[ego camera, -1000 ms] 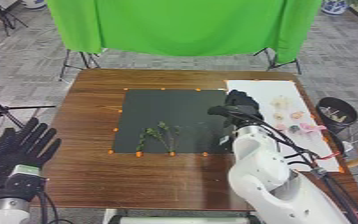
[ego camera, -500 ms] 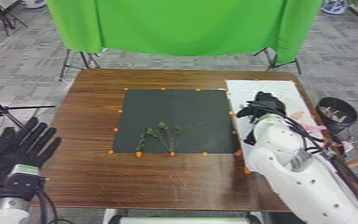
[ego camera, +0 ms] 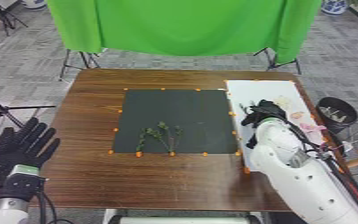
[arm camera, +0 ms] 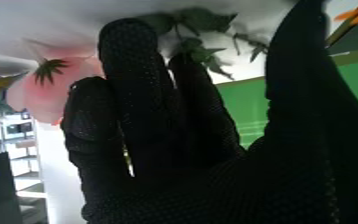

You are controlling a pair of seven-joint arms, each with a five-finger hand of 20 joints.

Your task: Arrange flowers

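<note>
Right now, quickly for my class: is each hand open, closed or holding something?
Left hand: open, fingers straight, by the table's left edge.
Right hand: open, fingers nearly straight, leaves by their tips, over the white sheet.

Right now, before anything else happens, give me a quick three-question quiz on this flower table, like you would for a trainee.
1. True or false: the left hand is over the dark mat.
2. In the right wrist view, the large bloom beside the right hand is: a) blue, b) pink, c) orange.
3. Fill in: the right hand is over the ____ mat.

Key: 1 false; 2 b; 3 white.
</note>
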